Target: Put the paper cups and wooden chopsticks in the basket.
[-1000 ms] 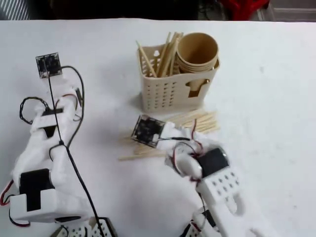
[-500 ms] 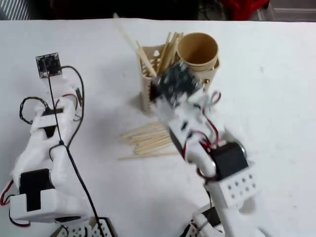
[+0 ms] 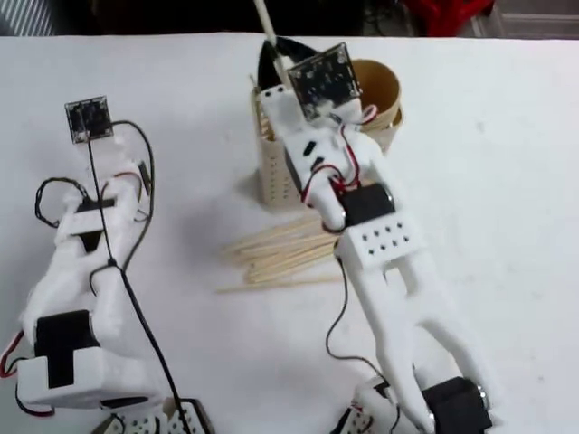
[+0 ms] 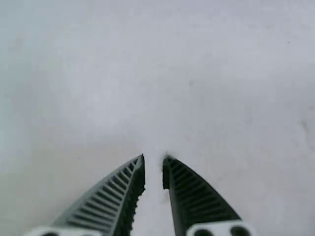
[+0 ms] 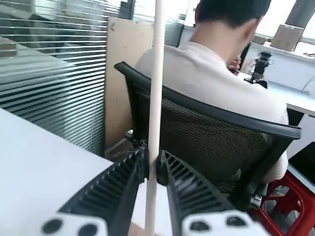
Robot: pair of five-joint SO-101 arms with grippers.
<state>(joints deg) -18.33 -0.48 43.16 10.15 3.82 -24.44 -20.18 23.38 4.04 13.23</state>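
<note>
Basket (image 3: 282, 185) sits rear-centre on the counter (image 3: 507, 181). Paper cups (image 3: 387, 86) are stacked in the basket's right side. A loose chopstick pile (image 3: 271, 258) lies on the counter just before the basket. Right end effector (image 5: 153, 160) hangs above the basket's left side, with a single chopstick (image 5: 156, 73) upright between its jaws. Left end effector (image 4: 153, 164) is low over bare counter, well left of the basket.

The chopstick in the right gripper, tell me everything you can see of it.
The chopstick is a single pale, smooth wooden stick, thin and straight. The right gripper is shut on it, with the dark ribbed fingers pinching it from both sides, and most of its length runs out past the fingertips. In the high view it is held up over the basket, and its upper end reaches beyond the far edge of the table.
</note>
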